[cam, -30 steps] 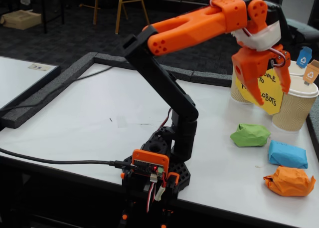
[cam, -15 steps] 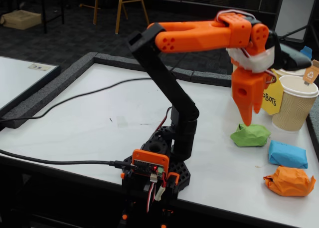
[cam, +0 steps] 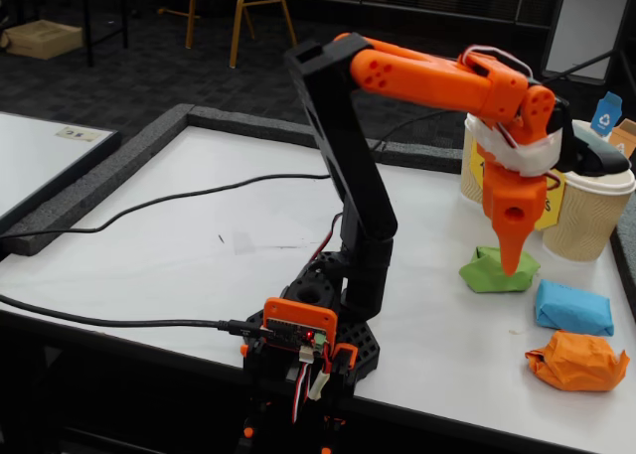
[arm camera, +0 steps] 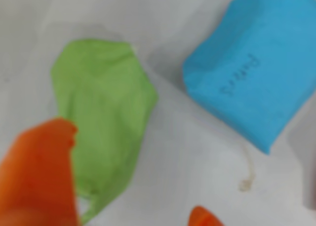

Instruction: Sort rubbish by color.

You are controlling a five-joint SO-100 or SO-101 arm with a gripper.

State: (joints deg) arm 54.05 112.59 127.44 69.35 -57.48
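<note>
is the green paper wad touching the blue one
Apart. The wrist view shows bare white table between the green wad and the blue wad.

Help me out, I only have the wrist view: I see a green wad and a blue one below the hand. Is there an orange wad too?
Observer: Yes. In the fixed view the orange wad lies nearest the front edge of the table, just beyond the blue wad as seen from the green wad.
Operator: How high is the hand over the green one?
Observer: The hand points straight down, its tips about level with the green wad's top. I cannot tell whether they touch.
Operator: Where do I drop it?
Observer: A ribbed paper cup stands just behind the green wad, towards the right of the fixed view.
</note>
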